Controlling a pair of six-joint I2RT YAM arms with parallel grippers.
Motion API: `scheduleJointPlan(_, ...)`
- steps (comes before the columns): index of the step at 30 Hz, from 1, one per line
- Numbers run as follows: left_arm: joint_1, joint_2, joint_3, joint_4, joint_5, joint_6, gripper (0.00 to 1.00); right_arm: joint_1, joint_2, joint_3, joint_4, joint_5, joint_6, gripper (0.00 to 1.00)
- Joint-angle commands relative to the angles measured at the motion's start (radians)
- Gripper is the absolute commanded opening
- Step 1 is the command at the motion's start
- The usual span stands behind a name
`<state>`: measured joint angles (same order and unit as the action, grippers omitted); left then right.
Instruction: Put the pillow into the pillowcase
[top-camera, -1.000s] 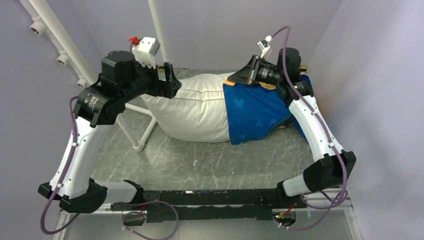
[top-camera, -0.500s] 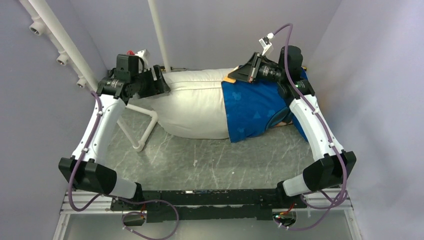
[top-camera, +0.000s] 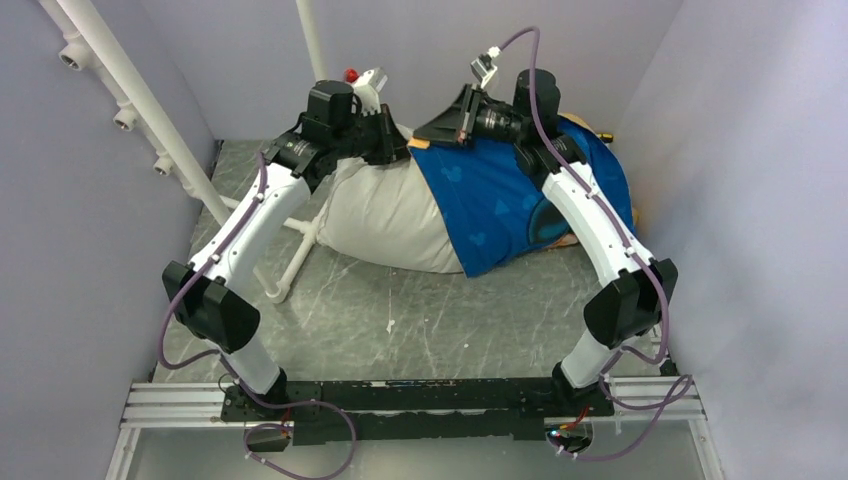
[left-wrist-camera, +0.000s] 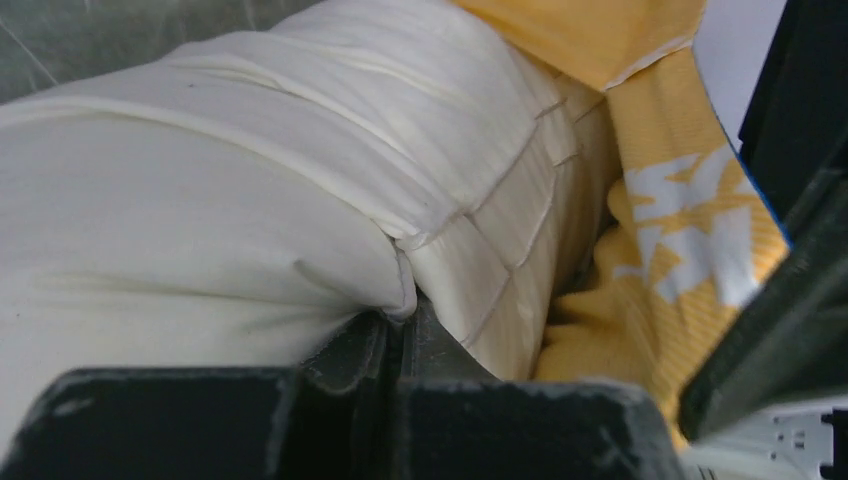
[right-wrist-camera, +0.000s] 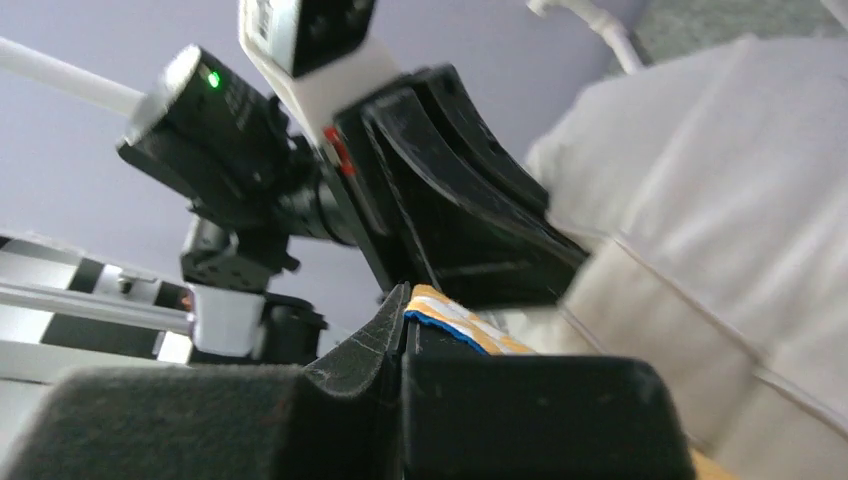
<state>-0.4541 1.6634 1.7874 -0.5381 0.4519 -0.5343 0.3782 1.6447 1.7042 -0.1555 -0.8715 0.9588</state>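
The white pillow (top-camera: 375, 215) lies at the back of the table, its right part inside the blue pillowcase (top-camera: 505, 200). My left gripper (top-camera: 397, 142) is at the pillow's top edge beside the case mouth, shut on the pillow's piped seam (left-wrist-camera: 405, 298). The left wrist view shows the pillow (left-wrist-camera: 200, 200) and the case's yellow side with white lettering (left-wrist-camera: 690, 215). My right gripper (top-camera: 425, 140) holds the case mouth up. In the right wrist view it (right-wrist-camera: 404, 305) is shut on the yellow-and-blue hem (right-wrist-camera: 445, 318), with the pillow (right-wrist-camera: 720, 190) at right.
A white pipe frame (top-camera: 296, 250) lies on the marbled tabletop left of the pillow. A slanted white pipe (top-camera: 130, 90) runs along the left wall. Walls close in on the back and right. The black base rail (top-camera: 420, 395) spans the near edge.
My left gripper moved right from the pillow's left end to its top edge and shut on the seam. The right gripper rose and shifted left with the case mouth. The pillow bunched rightward.
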Motion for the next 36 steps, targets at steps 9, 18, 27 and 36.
scheduleJointPlan(9,-0.174,-0.12,-0.015,0.168,-0.224,-0.074,0.0,0.117,0.013,-0.034,0.608,0.03,0.403,0.0)
scheduleJointPlan(18,-0.099,-0.118,0.122,-0.171,-0.313,0.169,0.66,0.116,0.063,-0.136,0.598,0.029,0.37,0.0)
scheduleJointPlan(27,-0.075,-0.245,0.186,-0.326,-0.205,0.186,0.94,0.096,0.147,-0.124,0.543,0.012,0.327,0.0)
scheduleJointPlan(36,-0.077,-0.414,-0.23,0.077,0.046,0.059,0.95,0.081,0.141,-0.071,0.554,-0.018,0.354,0.0)
